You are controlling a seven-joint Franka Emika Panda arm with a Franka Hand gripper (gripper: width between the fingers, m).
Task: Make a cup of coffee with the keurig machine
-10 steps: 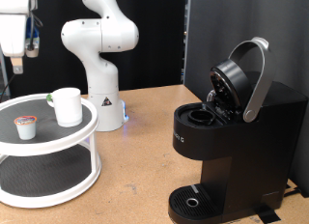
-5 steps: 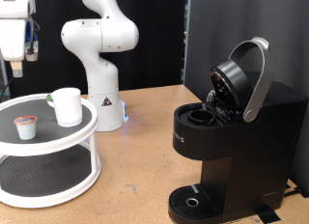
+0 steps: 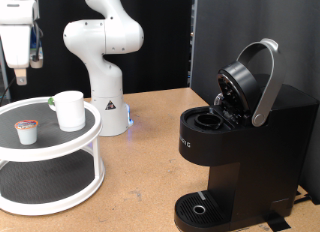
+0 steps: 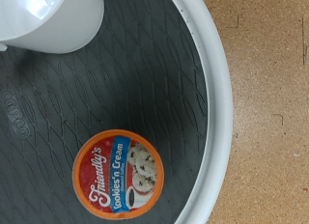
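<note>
The tool (image 3: 21, 74) hangs above the pod (image 4: 118, 173); its spread is unclear. An off-centre descent risks bumping the cup (image 3: 69, 109).

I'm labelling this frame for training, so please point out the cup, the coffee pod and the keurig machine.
cup (image 3: 70, 111): exterior view, on its white side wall.
coffee pod (image 4: 119, 173): wrist view, middle of its printed foil lid.
keurig machine (image 3: 285, 142): exterior view, on its black body.

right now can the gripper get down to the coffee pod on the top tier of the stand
Probably yes. The gripper hangs above the two-tier stand, and the coffee pod sits lid-up with open space around it, apart from the cup. The wrist view looks straight down on the pod with nothing over it.
</note>
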